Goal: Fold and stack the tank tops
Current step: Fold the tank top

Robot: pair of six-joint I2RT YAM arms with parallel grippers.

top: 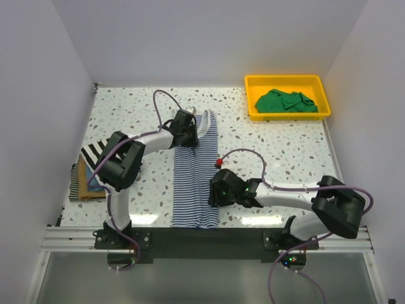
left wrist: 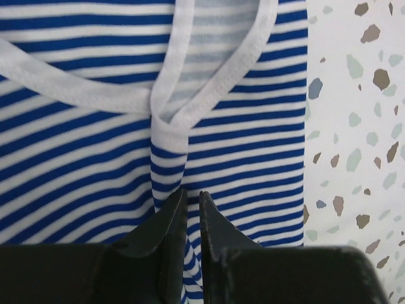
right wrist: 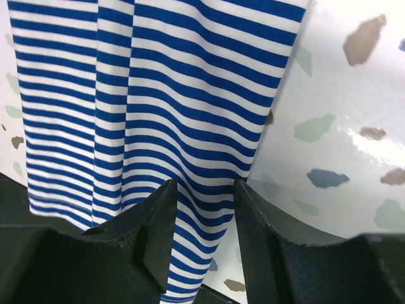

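Left gripper [left wrist: 193, 200] and right gripper [right wrist: 204, 185] both at the thin navy-white striped tank top [top: 193, 183], mid-table. Notes run left to right.

- Far-left table [top: 278, 152] edge: a pile. Bold black-white striped top [top: 93, 151] uppermost, tan one [top: 77, 183] beneath, a sliver of blue one [top: 95, 185] showing between, a finely striped one sticking out at the left. They look folded and stacked, so I judge four pieces done.
- Left gripper: at the far end of the thin striped top, by the neckline. Jaws clenched almost together on a raised ridge of striped cloth just below where the white binding meets.
- Thin striped top: lies as a long narrow band running from near edge almost to the far edge, sides apparently turned in. Lengthwise fold looks made. Crosswise fold not yet made, by my reading.
- Right gripper: low at the band's right edge, toward the hem. Fingers stand apart and straddle the cloth edge, with stripes visible flat between them. No pinch evident.
- Far-right corner: yellow tray [top: 288, 78] holds the green top [top: 285, 101], crumpled, unfolded.

Tally, as judged: four stacked, one mid-fold, one untouched. Left to do: halve the band, carry it to the pile, then fetch and fold the green.
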